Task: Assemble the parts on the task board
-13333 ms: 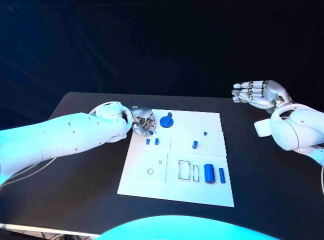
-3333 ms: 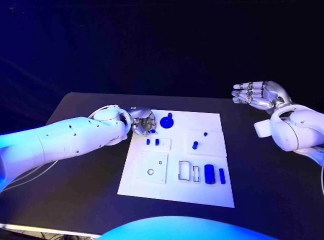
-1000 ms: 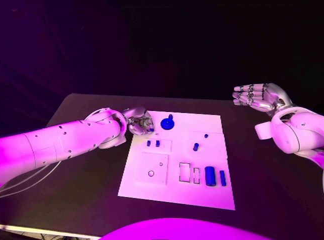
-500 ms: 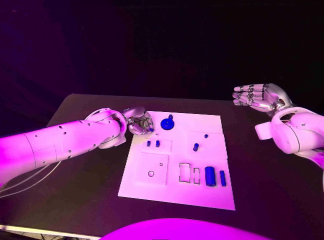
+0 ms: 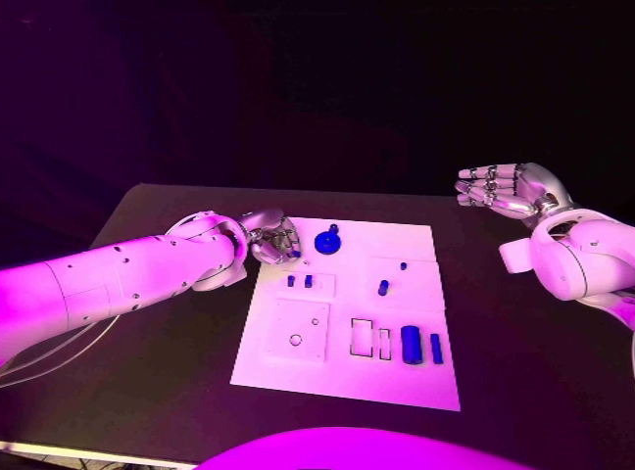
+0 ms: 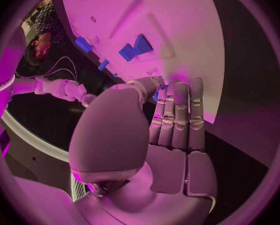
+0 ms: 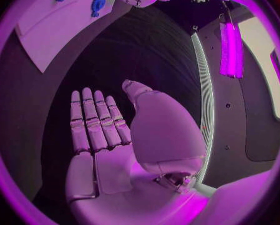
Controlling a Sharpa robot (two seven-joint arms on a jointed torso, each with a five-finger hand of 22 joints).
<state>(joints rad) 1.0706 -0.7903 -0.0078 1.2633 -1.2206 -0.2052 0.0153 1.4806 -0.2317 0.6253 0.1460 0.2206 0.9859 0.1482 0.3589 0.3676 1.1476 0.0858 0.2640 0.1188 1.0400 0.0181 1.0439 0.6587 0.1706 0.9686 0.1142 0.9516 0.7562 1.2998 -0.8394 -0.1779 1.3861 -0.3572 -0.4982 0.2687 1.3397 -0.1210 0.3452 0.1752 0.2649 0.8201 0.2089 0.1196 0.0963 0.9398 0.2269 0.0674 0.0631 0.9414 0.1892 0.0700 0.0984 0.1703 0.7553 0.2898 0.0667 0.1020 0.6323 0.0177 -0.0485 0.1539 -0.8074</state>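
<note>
The task board (image 5: 349, 305), a flat white matte plate with shallow rectangular recesses, is lying in the middle of the black desk (image 5: 163, 343). The left hand (image 5: 274, 238) is hovering at the board's far left corner, its silver fingers curled inward toward the palm. A small blue piece (image 6: 157, 93) is showing at the fingertips in the left wrist view, so it is probably pinching a part, but I cannot tell for sure.

Just beside that hand, further in along the board's far edge, a round blue knob-like part (image 5: 327, 240) is lying with a short stub pointing away from the robot. Two small blue pegs (image 5: 299, 281) are standing side by side nearer the robot from the hand. One more peg (image 5: 383, 287) is sitting toward the board's right half, a tiny one (image 5: 403, 265) beyond it.

At the board's near right, two blue bars (image 5: 420, 346), one thick and one slim, are lying with their long axes running toward the robot, next to outlined slots (image 5: 362, 337). A small round hole (image 5: 295, 340) is marking the near left panel.

The right hand (image 5: 505, 188) is hanging well apart from the board, beyond its far right corner, palm facing inward, fingers loosely bent and holding nothing. The left hand is by far the nearer to the parts, so the next placement looks like its job.
</note>
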